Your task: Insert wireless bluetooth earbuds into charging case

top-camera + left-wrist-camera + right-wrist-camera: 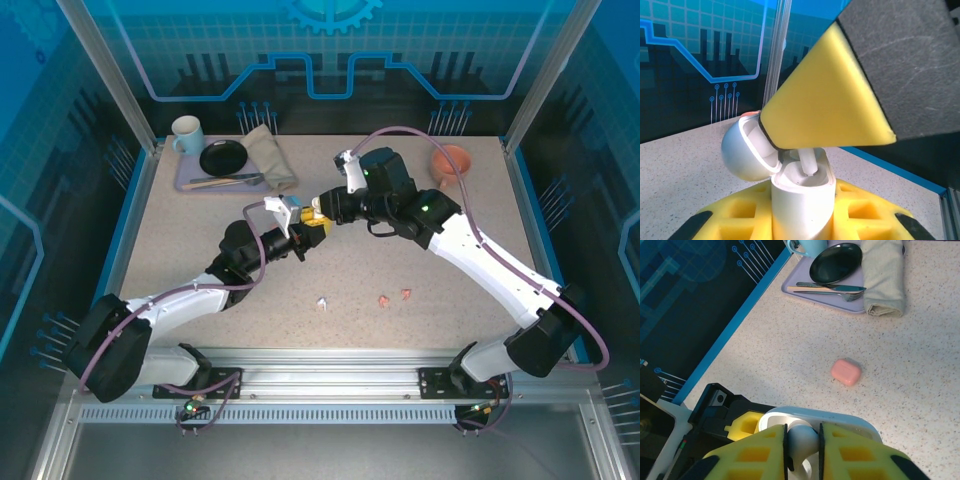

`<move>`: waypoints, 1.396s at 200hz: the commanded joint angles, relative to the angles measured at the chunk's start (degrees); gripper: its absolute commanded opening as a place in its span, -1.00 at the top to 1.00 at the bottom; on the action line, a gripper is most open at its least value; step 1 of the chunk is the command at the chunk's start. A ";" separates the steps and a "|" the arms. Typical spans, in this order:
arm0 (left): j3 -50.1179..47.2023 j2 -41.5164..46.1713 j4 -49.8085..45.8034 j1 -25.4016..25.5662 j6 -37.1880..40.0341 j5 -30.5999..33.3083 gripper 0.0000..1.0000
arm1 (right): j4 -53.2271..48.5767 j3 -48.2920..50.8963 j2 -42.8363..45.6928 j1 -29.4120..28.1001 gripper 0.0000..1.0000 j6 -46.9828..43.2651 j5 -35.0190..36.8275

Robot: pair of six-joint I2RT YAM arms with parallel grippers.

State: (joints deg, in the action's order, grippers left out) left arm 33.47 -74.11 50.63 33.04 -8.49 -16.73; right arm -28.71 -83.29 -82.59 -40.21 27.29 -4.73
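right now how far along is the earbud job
Done: the white case is open, clamped in the left gripper. In hand: the right gripper pinches a white earbud at its socket. Left: a second white earbud, two pink earbuds and the pink case lie on the table.

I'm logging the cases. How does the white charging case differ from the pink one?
The white case is open; the pink case is shut. The white case is held by the left end effector; the pink case lies on the table. Both are small and rounded.
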 commanded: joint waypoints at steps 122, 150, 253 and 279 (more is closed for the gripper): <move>1.11 0.15 3.54 0.41 4.87 7.13 1.00 | 10.36 8.44 9.80 -9.65 0.76 19.43 26.38; 1.59 -0.37 4.56 0.53 5.15 8.12 1.00 | 12.98 10.37 9.47 -13.85 0.77 25.07 36.53; -0.26 -0.33 3.33 1.06 5.98 12.93 1.00 | 2.96 12.35 11.66 -13.61 0.83 32.02 45.28; -2.88 2.19 2.43 1.08 6.08 15.25 1.00 | 0.08 20.01 14.49 -9.70 0.82 33.93 39.78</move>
State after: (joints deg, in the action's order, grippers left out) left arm 32.86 -74.98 52.77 33.82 -3.92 -5.13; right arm -22.96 -69.01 -70.91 -52.99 57.69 37.95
